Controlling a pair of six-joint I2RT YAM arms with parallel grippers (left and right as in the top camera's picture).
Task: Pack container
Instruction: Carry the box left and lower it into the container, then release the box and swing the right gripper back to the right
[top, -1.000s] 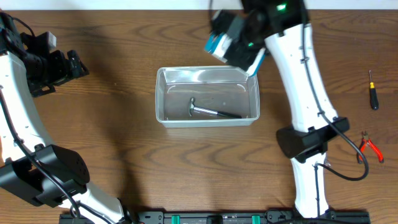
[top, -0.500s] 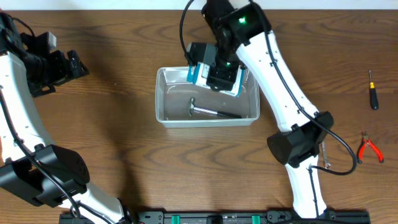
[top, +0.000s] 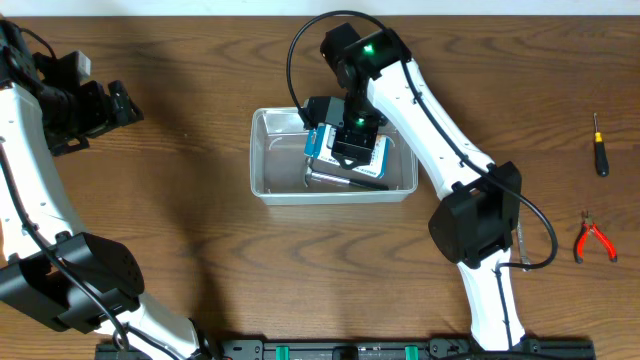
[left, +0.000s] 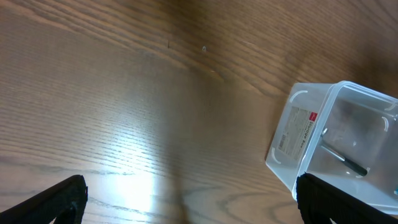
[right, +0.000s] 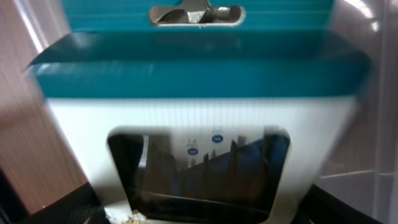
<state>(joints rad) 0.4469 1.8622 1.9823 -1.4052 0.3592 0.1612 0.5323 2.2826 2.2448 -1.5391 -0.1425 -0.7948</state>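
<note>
The clear container (top: 262, 160) sits mid-table, and the left wrist view shows its end wall (left: 298, 137). A hammer (top: 326, 178) lies on its floor, partly covered. My right gripper (top: 348, 140) reaches down into the container, opening around a blue-and-white box (top: 378, 158) that lies low over the hammer. In the right wrist view the box (right: 199, 81) fills the frame between my right gripper's (right: 199, 211) fingers. My left gripper (top: 120, 100) hangs open at the far left with nothing in it. Bare wood shows between its spread fingers in the wrist view of the left gripper (left: 193, 202).
A small screwdriver (top: 599, 145) and red-handled pliers (top: 594, 238) lie near the table's right edge. A metal tool (top: 520, 250) lies beside the right arm's base.
My right arm swung left and down from above the container's back right corner, bringing the box inside the container, low over the hammer. The left arm stayed put.
</note>
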